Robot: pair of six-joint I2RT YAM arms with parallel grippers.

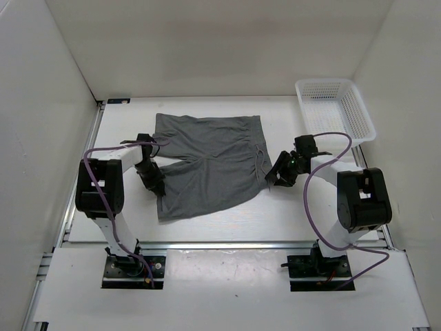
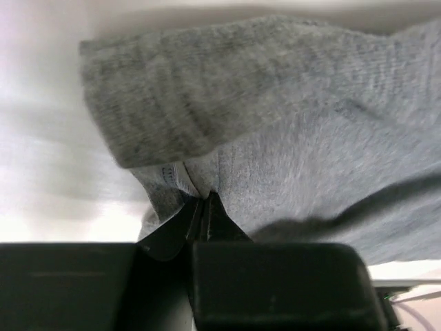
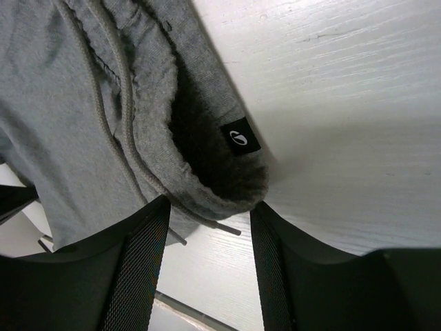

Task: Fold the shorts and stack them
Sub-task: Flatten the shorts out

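Top view: grey shorts [image 1: 210, 162] lie spread flat mid-bench, with the waistband [image 1: 262, 152] toward the right edge and both legs toward the left edge. The bench [image 1: 227, 231] is white, and bare along the near edge. The left gripper [image 1: 153, 181] is down at the left side of the shorts, at the hem of the near leg, touching the fabric. The right gripper [image 1: 278, 175] sits just off the near end of the waistband, right at the cloth edge. A white mesh basket [image 1: 358, 114] stands in the far right corner, well apart from the shorts.

Left wrist view: the left gripper [image 2: 204, 209] is closed, its tips pressed together on a pinch of grey fabric at a leg hem. The shorts [image 2: 310, 131] fill most of the frame, with a rolled hem edge above the pinch and white bench to the left.

Right wrist view: the right gripper [image 3: 208, 207] has its jaws apart, with the two black fingers [image 3: 141, 269] straddling the corner of the waistband [image 3: 207, 179]. The cloth sits between them and is not clamped. The drawstring [image 3: 114, 96] runs down across the shorts [image 3: 48, 124], its end poking out near the fingertips. A small black label [image 3: 240, 136] with a white logo is on the inside of the waistband. White bench shows to the right.
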